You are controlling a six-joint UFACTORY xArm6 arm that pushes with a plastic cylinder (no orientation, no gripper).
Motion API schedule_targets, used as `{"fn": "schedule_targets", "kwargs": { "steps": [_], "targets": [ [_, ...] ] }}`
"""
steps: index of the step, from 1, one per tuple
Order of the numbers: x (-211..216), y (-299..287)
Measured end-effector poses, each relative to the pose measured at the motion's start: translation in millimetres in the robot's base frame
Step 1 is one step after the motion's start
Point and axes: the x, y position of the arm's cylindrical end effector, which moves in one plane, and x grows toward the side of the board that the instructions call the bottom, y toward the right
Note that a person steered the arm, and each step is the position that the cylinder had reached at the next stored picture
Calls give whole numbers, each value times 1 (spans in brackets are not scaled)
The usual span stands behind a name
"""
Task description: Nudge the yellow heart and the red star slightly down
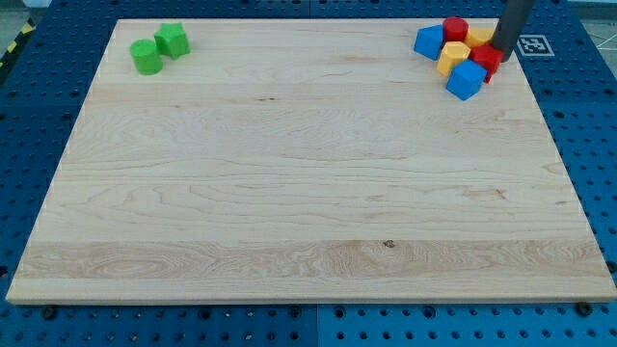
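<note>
1. Yellow heart-like block (pixel 480 38) and red star-like block (pixel 487 60) sit in a tight cluster at the wooden bench's (pixel 308 193) top right corner; their exact shapes are hard to make out.
2. Cluster count: two yellow, two red, two blue. The other yellow block (pixel 452 58) lies left of the heart, the red cylinder (pixel 455 28) up-left, one blue block (pixel 429 41) further left, one blue cube (pixel 466 80) below.
3. Two green blocks (pixel 172 40) (pixel 147 57) sit touching, far left of the heart.
4. My tip (pixel 501 58) touches the cluster's right side, beside the red star; the rod carries no claw.
5. Bench edges lie close above and right of the heart; broad bare wood stretches below.
</note>
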Motion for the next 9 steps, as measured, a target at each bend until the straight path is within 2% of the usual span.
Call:
{"fn": "schedule_targets", "kwargs": {
  "steps": [1, 2, 3, 5, 8, 9],
  "targets": [
    [3, -1],
    [2, 41],
    [2, 46],
    [-71, 40],
    [-71, 26],
    [-67, 3]
  ]
}}
